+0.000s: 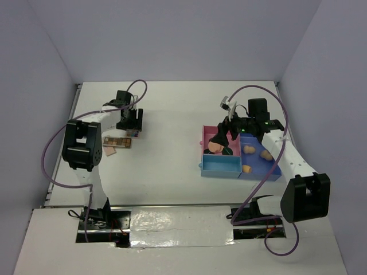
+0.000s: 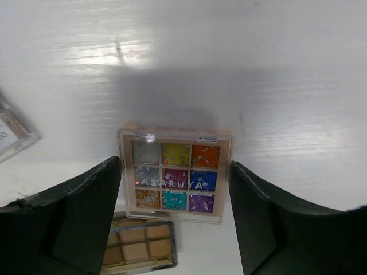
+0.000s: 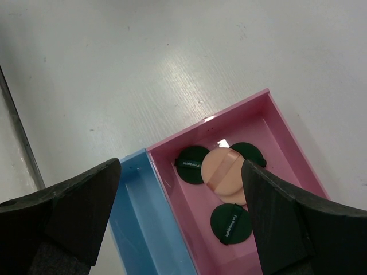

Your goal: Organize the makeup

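A flat white matte tabletop fills the scene, closed in by plain pale lavender-grey panels: a left wall, a far wall and a right wall. A crinkled shiny silver strip runs along the near edge. Soft overhead light leaves a pale glare on the tabletop.

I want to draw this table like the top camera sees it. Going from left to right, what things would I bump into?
You'd meet: left arm's black joint → brown palette → pink tray box → dark blue tray box holding peach sponges → right arm's black joint.
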